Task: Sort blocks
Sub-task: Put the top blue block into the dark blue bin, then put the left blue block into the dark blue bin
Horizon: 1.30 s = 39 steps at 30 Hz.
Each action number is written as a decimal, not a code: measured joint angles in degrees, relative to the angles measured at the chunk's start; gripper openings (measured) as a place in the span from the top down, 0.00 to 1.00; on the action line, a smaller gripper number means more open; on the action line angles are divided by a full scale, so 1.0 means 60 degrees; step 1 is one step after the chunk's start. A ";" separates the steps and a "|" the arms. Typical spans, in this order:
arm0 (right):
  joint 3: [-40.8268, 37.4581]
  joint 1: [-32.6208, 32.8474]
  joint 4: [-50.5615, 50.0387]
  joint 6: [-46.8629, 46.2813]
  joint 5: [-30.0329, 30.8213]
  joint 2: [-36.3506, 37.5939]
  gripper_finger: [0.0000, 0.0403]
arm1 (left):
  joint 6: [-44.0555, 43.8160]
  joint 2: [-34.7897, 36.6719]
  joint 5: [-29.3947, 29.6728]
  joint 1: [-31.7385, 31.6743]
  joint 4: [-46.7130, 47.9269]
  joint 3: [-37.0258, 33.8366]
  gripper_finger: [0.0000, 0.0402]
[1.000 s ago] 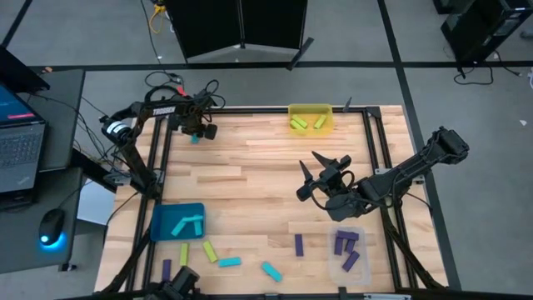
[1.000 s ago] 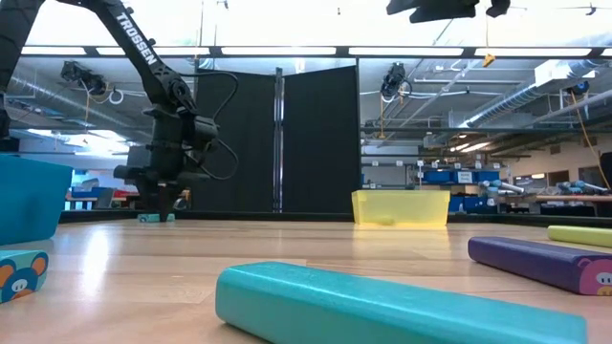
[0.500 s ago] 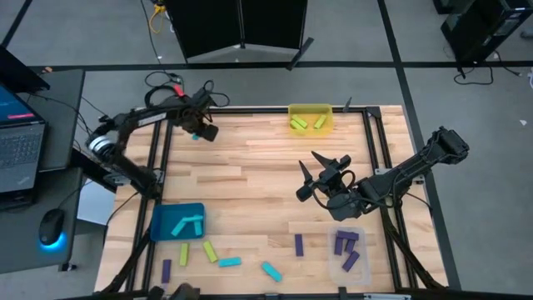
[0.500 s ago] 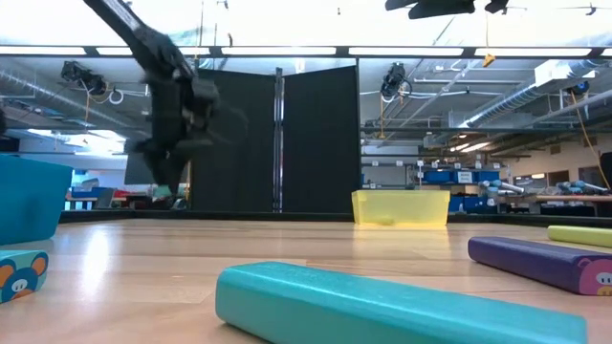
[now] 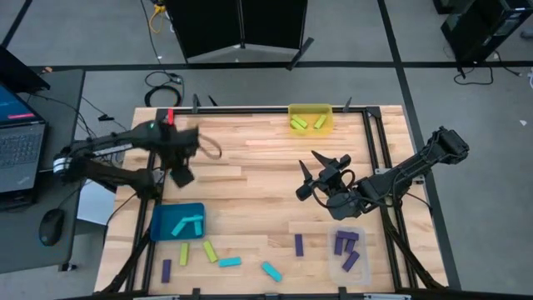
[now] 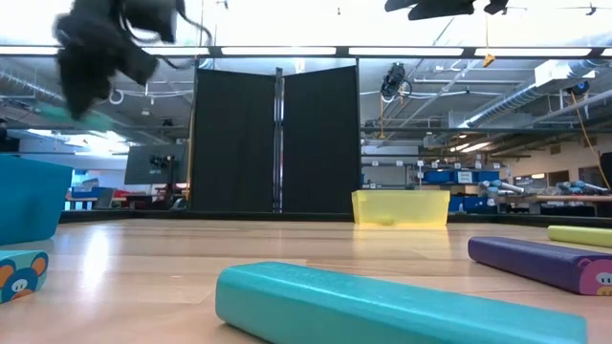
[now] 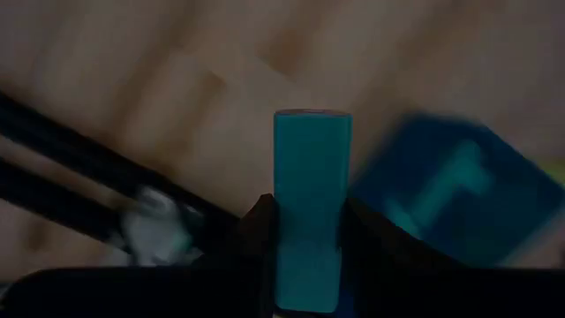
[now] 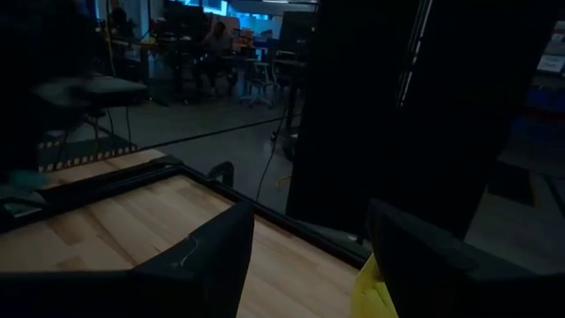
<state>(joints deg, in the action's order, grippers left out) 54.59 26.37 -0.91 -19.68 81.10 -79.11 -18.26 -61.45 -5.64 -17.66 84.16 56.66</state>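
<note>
A cyan block (image 7: pixel 311 194) is between the fingers of my left gripper (image 5: pixel 180 169), which is shut on it and hangs high over the table's left side, just beyond the teal bin (image 5: pixel 158 229). That bin holds two cyan blocks (image 5: pixel 187 223). My right gripper (image 5: pixel 311 173) waits open and level, high above the table's middle right. Loose cyan (image 5: pixel 229 262), yellow-green (image 5: pixel 210 251) and purple (image 5: pixel 298 244) blocks lie flat along the near edge. The yellow bin (image 5: pixel 310 107) holds yellow-green blocks, and the clear bin (image 5: pixel 360 268) holds purple ones. My left gripper pinches the cyan block's two long sides (image 7: pixel 287 231) between its two fingers, toward one end of the block. The fingers point down from above. The block is lifted clear of the table, its free end (image 7: pixel 312 124) reaching out past the fingertips.
The black frame rail (image 5: pixel 250 110) runs along the table's far edge, with more rails down both sides. A laptop (image 5: pixel 18 142) sits off the table to the left. Bare wood lies in the middle of the table between the bins.
My left gripper has risen from the table's far left corner and swung toward the near edge and the teal bin, rolling as it went. It stays shut on the cyan block, which has been lifted off the wood.
</note>
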 joint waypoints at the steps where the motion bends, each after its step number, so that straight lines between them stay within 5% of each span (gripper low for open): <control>1: 0.0000 0.0000 -0.0004 -0.0004 -0.0003 0.0000 0.42 | -0.0363 0.0141 -0.0255 0.0555 0.0097 0.0000 0.75; 9: 0.0000 0.0000 -0.0004 -0.0008 -0.0008 0.0000 0.42 | -0.3283 0.0062 -0.1811 0.4501 -0.0967 -0.0155 0.75; 16: 0.0000 0.0000 0.0000 -0.0046 -0.0058 0.0000 0.42 | -0.4236 -0.0944 -0.2124 0.6489 -0.1767 -0.0687 0.75; 29: 0.0004 0.0000 0.0389 -0.0161 -0.0280 0.0000 0.42 | -0.4571 -0.1281 -0.0241 0.7785 -0.1902 -0.0810 0.33; 39: 0.0004 -0.0236 0.1030 0.0022 -0.0876 0.0000 0.42 | -0.2729 -0.0273 0.4098 0.8103 -0.4673 -0.0302 0.29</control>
<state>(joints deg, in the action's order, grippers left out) 54.61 24.95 5.27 -19.55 75.84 -79.11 -34.63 -63.09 18.95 30.96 56.12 54.85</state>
